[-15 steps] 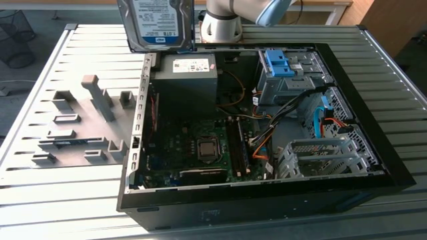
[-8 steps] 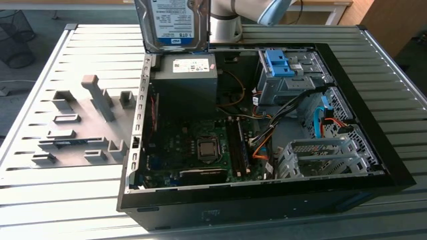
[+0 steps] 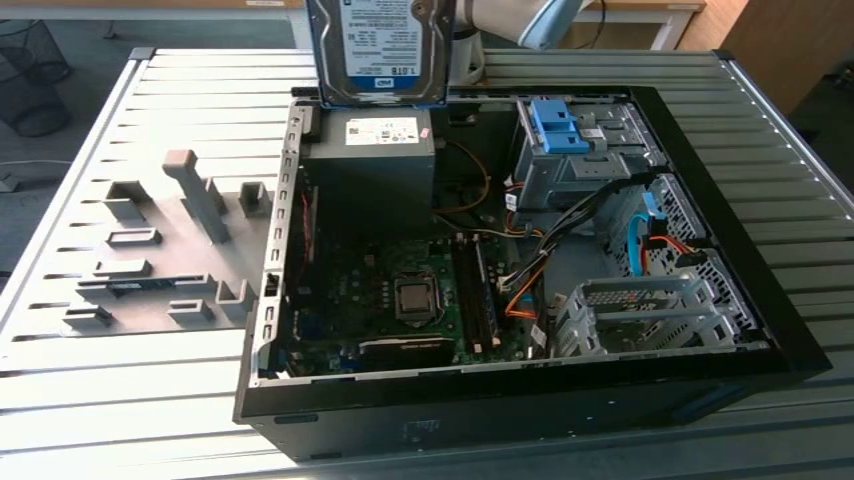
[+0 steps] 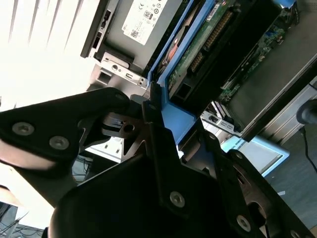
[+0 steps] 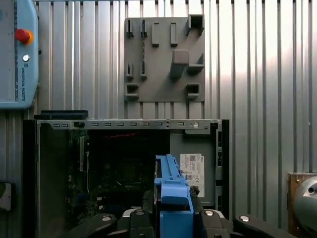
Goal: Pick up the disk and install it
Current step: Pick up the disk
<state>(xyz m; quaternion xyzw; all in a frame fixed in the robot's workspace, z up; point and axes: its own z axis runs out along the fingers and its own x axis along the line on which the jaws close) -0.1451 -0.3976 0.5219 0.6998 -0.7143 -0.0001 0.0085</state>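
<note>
A big metal table (image 3: pixel 147 400) made of long shiny slats carries everything. Past its far edge the room shows a grey floor, one wire bin (image 3: pixel 30 75) and some wooden furniture. In the first wrist view, one pale blue control pad (image 5: pixel 17 54) with one red button lies at the table's edge.

One black computer case (image 3: pixel 781 300) lies open on the table, filling the middle and reaching toward the edge at the exterior view's right. Inside it sit one grey power box (image 3: pixel 374 165) with a white sticker, one green board (image 3: pixel 400 290) with a square chip, one blue latch piece (image 3: pixel 558 125), one silver cage (image 3: pixel 641 315) with holes, and a bunch of orange and black wires (image 3: pixel 523 290).

One flat grey plate (image 3: pixel 160 260) with small holders on it lies on the table just beside the case, toward the edge at the exterior view's left.

There is one disk (image 3: pixel 378 50). It hangs upright in the air, above the far edge of the case and right over the power box. Its label faces the exterior camera.

The gripper (image 4: pixel 153 106) is closed tight on the disk. In both wrist views its dark fingers (image 5: pixel 141 218) press on the blue rail at the disk's top edge.
</note>
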